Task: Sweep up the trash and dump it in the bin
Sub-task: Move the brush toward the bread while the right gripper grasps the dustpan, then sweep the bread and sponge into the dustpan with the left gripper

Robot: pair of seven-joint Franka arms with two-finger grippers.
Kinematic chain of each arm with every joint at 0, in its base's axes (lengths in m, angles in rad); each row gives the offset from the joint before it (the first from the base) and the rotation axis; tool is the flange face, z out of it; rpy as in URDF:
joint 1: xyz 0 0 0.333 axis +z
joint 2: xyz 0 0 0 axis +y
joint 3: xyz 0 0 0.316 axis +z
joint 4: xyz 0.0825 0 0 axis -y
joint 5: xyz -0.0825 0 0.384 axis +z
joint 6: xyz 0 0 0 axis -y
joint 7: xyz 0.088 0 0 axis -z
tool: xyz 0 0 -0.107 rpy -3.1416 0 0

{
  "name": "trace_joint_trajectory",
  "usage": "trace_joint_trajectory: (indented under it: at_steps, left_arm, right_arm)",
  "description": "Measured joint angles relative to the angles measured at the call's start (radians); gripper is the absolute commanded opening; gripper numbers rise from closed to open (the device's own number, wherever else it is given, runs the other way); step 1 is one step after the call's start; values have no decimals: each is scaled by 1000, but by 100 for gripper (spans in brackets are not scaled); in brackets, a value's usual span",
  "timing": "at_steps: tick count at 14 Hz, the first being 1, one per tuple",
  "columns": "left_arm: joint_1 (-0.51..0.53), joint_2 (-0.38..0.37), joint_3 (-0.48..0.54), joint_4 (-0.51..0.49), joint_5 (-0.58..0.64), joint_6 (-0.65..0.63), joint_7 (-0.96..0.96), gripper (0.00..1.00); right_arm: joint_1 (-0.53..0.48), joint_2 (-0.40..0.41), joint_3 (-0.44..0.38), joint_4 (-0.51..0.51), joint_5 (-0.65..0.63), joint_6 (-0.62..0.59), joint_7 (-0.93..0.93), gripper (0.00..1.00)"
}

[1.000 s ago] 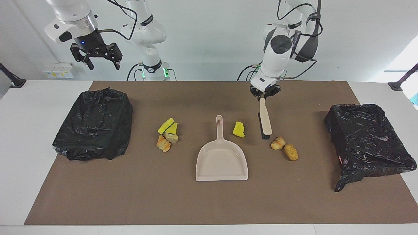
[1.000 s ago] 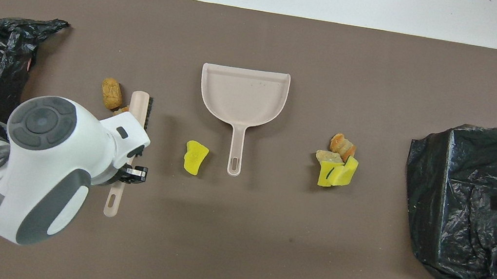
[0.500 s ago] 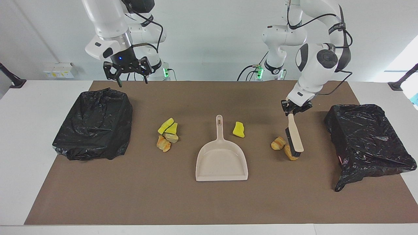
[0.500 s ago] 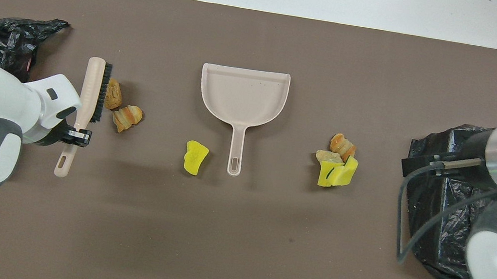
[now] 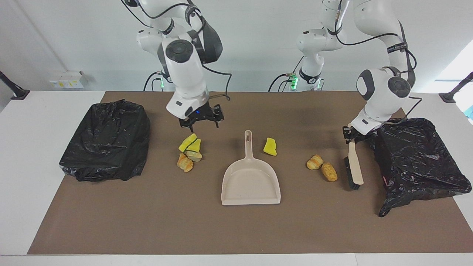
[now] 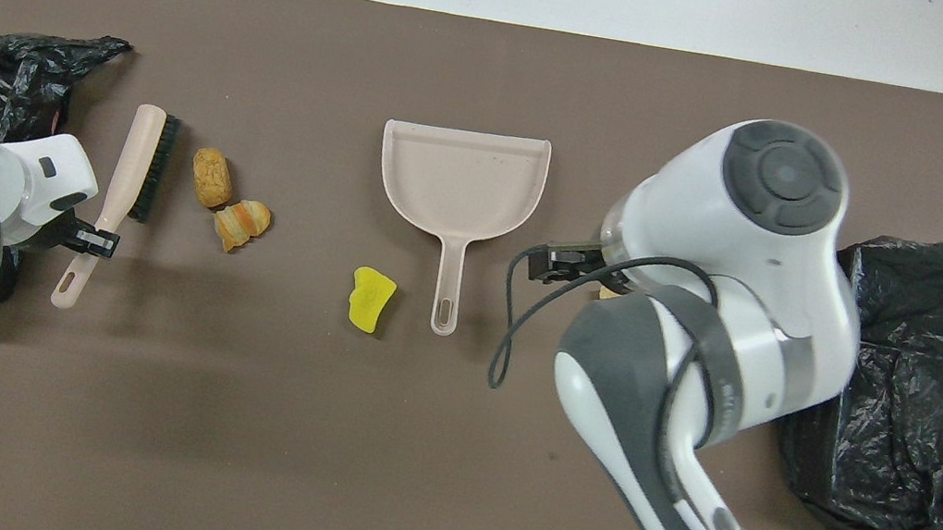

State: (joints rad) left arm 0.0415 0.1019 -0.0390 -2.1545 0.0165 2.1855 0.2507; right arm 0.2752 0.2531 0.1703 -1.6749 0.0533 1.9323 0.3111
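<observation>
My left gripper (image 5: 351, 135) is shut on the handle of a beige brush (image 5: 354, 168) with black bristles. The brush hangs tilted, its head low over the mat between two tan bread lumps (image 5: 321, 167) and a black-bagged bin (image 5: 417, 155). From overhead the brush (image 6: 135, 173) lies beside those lumps (image 6: 224, 198). A beige dustpan (image 5: 250, 181) rests mid-mat, with a yellow-green wedge (image 5: 270, 146) next to its handle. My right gripper (image 5: 200, 123) is open, high above the mat near a pile of wedges and bread pieces (image 5: 190, 152). The right arm hides that pile from overhead.
A second black-bagged bin (image 5: 107, 140) stands at the right arm's end of the brown mat (image 5: 236, 229). The dustpan (image 6: 462, 179) has its mouth turned away from the robots. White table (image 5: 33, 166) borders the mat at both ends.
The left gripper carried the brush over the two bread lumps toward the left arm's end, beside the bin. The right arm swung down from above its bin toward the pile.
</observation>
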Motion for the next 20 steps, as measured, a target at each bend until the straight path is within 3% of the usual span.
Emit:
trace_joint_trajectory:
  at_steps: [4, 8, 15, 16, 20]
  left_arm:
    - [-86, 5, -15, 1, 1, -21, 1, 0]
    - [-227, -13, -18, -1, 2, -134, 5, 0]
    - [-357, -77, -21, -82, 2, -163, -112, 0]
    - [-357, -77, -19, -79, 2, -162, -120, 0]
    - [-326, -82, 1, -33, 2, -185, -175, 0]
  right_arm:
    - [100, 91, 1, 2, 1, 88, 83, 100]
    - [201, 163, 1, 1, 1, 180, 204, 100]
    - [188, 181, -10, 2, 1, 196, 210, 100]
    - [188, 181, -10, 2, 1, 198, 210, 97]
    - [189, 189, -10, 2, 1, 200, 210, 66]
